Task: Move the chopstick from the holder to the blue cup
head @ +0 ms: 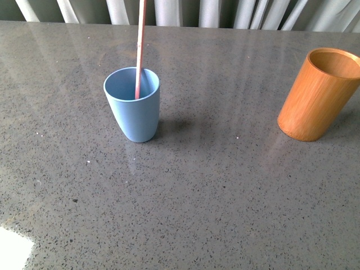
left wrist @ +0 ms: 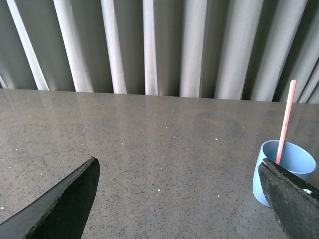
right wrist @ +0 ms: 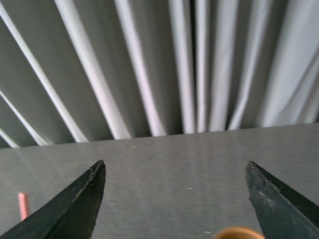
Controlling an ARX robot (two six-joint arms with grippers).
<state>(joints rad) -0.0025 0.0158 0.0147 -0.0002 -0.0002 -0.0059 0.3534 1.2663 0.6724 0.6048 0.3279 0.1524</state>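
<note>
The light blue cup (head: 133, 105) stands left of centre on the grey stone table, with the thin pinkish chopstick (head: 139, 48) leaning upright inside it. Far right stands the orange-brown holder (head: 318, 94), with nothing showing in it. Neither arm shows in the front view. My left gripper (left wrist: 178, 168) is open over bare table, and the blue cup (left wrist: 294, 167) with the chopstick (left wrist: 286, 122) sits just beyond one dark finger. My right gripper (right wrist: 175, 172) is open too; the holder's rim (right wrist: 238, 233) peeks in at the frame edge and the chopstick's tip (right wrist: 22, 205) shows far to the side.
The speckled grey table (head: 214, 185) stretches wide around both cups. Pale pleated curtains (left wrist: 164, 45) hang behind its far edge. A white patch (head: 12, 250) shows at the near left corner.
</note>
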